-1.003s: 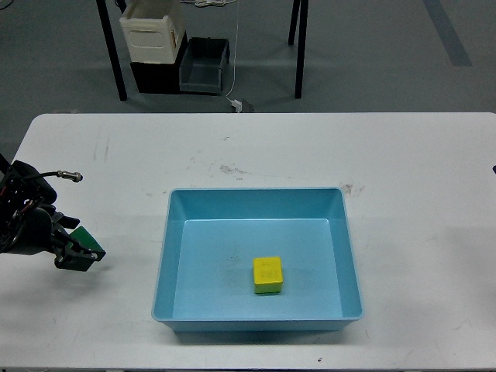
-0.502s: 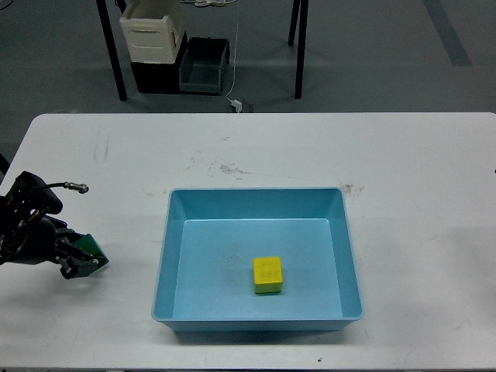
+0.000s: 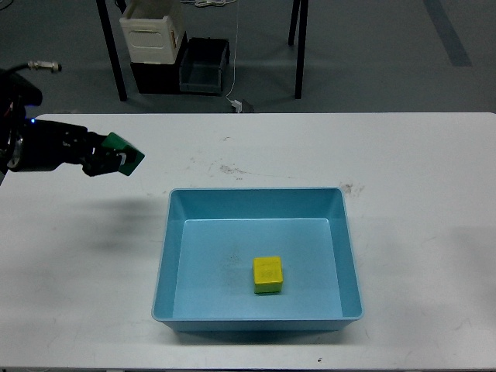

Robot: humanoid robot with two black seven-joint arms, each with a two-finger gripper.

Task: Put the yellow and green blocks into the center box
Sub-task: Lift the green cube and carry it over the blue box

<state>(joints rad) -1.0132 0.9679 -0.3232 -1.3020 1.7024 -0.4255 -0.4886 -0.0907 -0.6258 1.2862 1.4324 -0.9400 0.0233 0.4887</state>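
Left gripper (image 3: pixel 116 161) pinches the green block (image 3: pixel 124 160) between its 2 dark fingers, holding it up over the white table (image 3: pixel 418 178), left of and beyond the far-left corner of the light-blue tray (image 3: pixel 164 256). Only the block's top and one side show; the rest is covered by the fingers, and the fingers themselves are dark and hard to separate from the wrist behind them. A soft shadow lies on the tabletop below and a little nearer than the gripper. The left arm runs off the left edge of the view, so its upper part is cut off.

Inside the tray, the yellow block (image 3: pixel 267 276) sits on the floor, near the middle and somewhat toward the near wall, touching no wall. The tray rests flat on the table, its near rim close to the table's front edge.

Right gripper does not appear anywhere in the view.

Beyond the table, on the grey floor, a cream-white bin (image 3: pixel 152 31) stands on a black base beside a dark grey crate (image 3: pixel 204 65), between 2 black table legs (image 3: pixel 113 54); the bin's top is cut off by the upper edge.
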